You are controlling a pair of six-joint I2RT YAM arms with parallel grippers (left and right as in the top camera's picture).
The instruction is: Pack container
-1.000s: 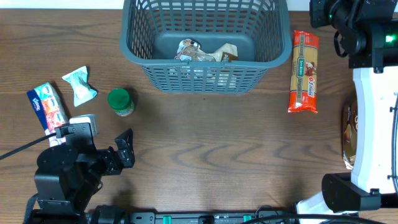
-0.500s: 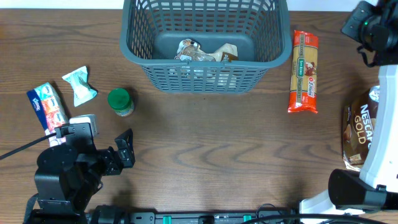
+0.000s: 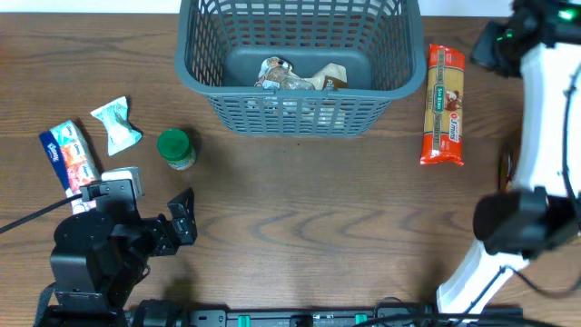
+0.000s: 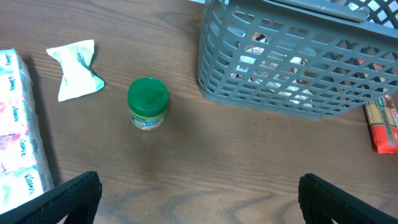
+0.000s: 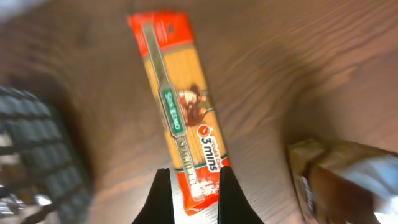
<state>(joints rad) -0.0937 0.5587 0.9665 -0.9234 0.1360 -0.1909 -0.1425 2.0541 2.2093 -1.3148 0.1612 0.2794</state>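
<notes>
Right of the basket [image 3: 300,113], the pasta packet [image 5: 180,118] looks light, stiff, brittle; right gripper [image 5: 193,173], parted and empty above it, should pinch mid-length.

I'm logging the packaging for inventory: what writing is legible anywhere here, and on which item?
"3 mins": on the spaghetti packet, right wrist view.
Its green label: "San Remo".
"Kleenex": on the tissue pack, left wrist view.
Green-lidded jar label, white sachet, brown bag: print too small or blurred.
</notes>
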